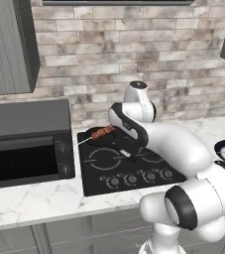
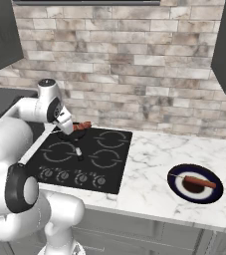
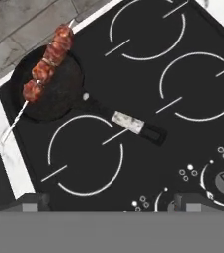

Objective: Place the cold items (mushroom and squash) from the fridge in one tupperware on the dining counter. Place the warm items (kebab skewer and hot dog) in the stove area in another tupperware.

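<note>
The tool (image 3: 108, 201) hovered open above the stove (image 3: 182, 118), with the kebab skewer (image 3: 48, 63) lying across a pan (image 3: 54, 99) at the stove's back corner; a clean pick would mean descending squarely over the meat.

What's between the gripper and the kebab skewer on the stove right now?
Nothing visible. The open gripper hangs above the cooktop, and the kebab skewer lies uncovered across the black pan, with only open air between them.

No readable text, brand or number anywhere — the stove (image 3: 148, 74) carries only white burner rings and small dot marks by its knobs (image 1: 141, 177) — no lettering.
</note>
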